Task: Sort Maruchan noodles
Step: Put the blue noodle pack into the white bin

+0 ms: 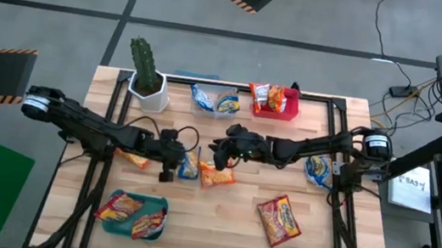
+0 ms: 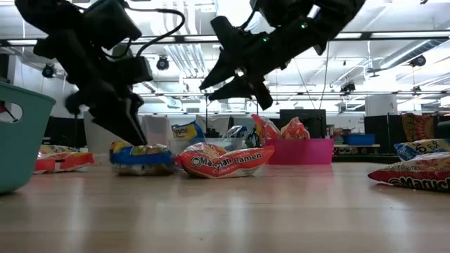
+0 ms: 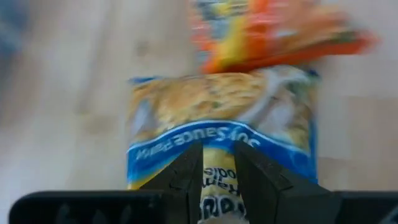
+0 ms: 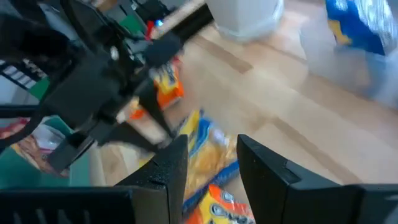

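**Both pincers meeting over the mid-surface packets**

The left pincer is sitting low at the middle of the wooden surface, directly over a blue-white packet. In the left wrist view its two fingers are standing narrowly apart, straddling the near edge of that blue-white packet; whether they are actually pinching the wrapper cannot be told. The packet is tilted.

The right pincer is hovering above the surface just beside the left one, over an orange-red packet that is lying touching or nearly touching the blue-white one. Its fingers are spread, with nothing between them. In the low view this pincer is hanging clear above the orange-red packet.

Remaining noodles:
- one orange packet lying under the left arm;
- two red-yellow packets lying in the teal bin at the near left;
- blue-white packets resting in the clear bin at the far centre;
- red-orange packets standing in the red bin just beside it;
- one red-yellow packet lying loose at the near right;
- one blue-white packet lying under the right arm.

A potted cactus is standing at the far left corner.
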Controlling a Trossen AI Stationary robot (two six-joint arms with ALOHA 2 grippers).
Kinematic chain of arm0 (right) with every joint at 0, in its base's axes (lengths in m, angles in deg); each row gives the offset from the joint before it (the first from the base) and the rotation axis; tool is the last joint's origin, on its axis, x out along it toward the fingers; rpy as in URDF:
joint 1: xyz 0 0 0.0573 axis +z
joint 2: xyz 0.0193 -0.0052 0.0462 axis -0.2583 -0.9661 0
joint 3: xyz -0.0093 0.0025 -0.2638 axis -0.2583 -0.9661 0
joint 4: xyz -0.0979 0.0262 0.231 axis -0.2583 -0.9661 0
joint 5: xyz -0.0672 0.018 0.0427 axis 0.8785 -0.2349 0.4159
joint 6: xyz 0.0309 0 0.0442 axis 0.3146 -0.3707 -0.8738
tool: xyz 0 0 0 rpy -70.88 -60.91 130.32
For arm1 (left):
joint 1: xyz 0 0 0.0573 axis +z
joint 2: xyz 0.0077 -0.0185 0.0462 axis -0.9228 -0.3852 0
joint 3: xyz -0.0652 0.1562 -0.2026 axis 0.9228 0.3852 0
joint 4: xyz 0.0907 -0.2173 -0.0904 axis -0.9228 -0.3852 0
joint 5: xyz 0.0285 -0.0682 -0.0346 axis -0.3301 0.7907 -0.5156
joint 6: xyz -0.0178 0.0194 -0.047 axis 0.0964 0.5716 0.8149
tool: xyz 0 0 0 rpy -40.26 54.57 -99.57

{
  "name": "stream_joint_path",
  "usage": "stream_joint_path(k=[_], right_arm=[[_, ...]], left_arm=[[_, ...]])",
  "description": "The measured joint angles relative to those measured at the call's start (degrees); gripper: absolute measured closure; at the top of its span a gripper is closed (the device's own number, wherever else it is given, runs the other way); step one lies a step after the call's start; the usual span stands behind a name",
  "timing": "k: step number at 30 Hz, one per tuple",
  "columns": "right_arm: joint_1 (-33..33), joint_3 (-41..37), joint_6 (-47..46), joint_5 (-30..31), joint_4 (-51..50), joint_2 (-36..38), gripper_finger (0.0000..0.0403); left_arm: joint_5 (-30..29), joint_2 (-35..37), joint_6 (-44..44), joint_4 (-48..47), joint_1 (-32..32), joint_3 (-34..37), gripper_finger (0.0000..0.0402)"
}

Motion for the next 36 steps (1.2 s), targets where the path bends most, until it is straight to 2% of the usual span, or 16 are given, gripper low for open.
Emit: stream_joint_path(k=[3,7,12,16,21,26,36], right_arm=[[-0.3,3.2,-1.8,0.0,-3.6,-2.5,0.0253],[-0.9,8.6,-4.0,0.0,-8.8,-6.7,0.0213],[-2.1,15.7,-3.8,0.0,-17.9,-11.4,0.0166],[-3.3,19.6,-3.4,-0.3,-22.1,-14.6,0.0137],[-4.7,21.5,-3.1,-1.0,-22.0,-18.3,0.0112],[-5.7,22.2,-3.5,-3.0,-20.7,-20.8,0.0096],[-5.9,21.1,-1.2,-3.5,-16.7,-21.7,0.0087]], left_arm=[[-6.2,0.6,0.9,-0.6,0.6,0.7,0.0326],[-8.2,1.4,0.9,-1.8,1.7,0.4,0.0326],[-8.2,3.1,2.4,-7.4,1.6,-0.9,0.0326],[-5.3,5.7,2.6,-8.9,0.8,-0.5,0.0326],[-1.8,7.3,2.8,-7.7,0.7,0.7,0.0326],[-1.0,6.8,4.2,-6.8,0.6,2.4,0.0326],[-0.2,4.5,7.4,-1.7,0.5,5.7,0.0326]])
